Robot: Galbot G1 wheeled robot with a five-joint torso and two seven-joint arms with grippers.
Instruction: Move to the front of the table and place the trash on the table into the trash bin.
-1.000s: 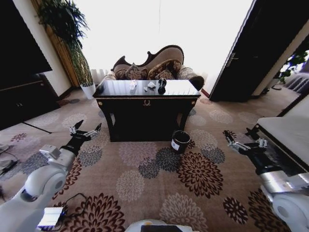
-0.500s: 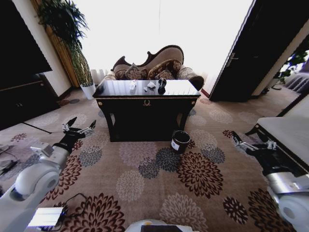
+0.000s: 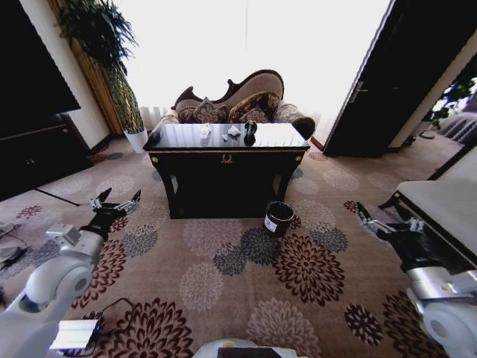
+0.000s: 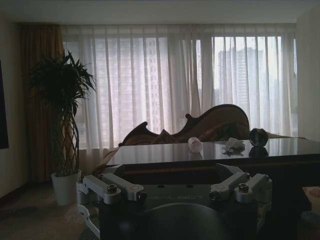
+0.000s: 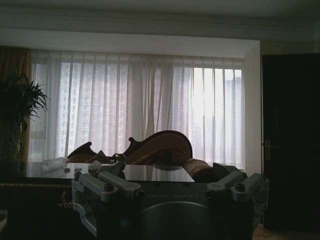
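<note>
1. Your left arm reaches forward low over the carpet [image 3: 223, 283] on the left side, its left hand [image 3: 114, 203] pointing toward the desk with fingers spread apart and nothing between them.
2. Your right arm mirrors it on the right, the right hand [image 3: 384, 224] held over the carpet near a pale-topped piece of furniture [image 3: 440, 205], fingers likewise apart and empty.
3. You face a room with a flower-patterned carpet, bright sheer curtains [image 4: 165, 85] across the far window and a dark door [image 3: 373, 82] to the right.
4. The desk [image 3: 226, 160] stands ahead of you, well apart from both hands, its glossy dark top reflecting the window.
5. A curved sofa [image 3: 238, 104] sits just behind the desk; a tall plant [image 3: 104, 52] in a white pot stands at the left.
6. The bin [image 3: 278, 218] rests on the carpet just by the desk's front right leg, closer to your right hand.
7. The trash [image 3: 234, 131] lies grouped near the middle of the desk top: white paper wads with a dark round object [image 3: 250, 127] beside them.
</note>
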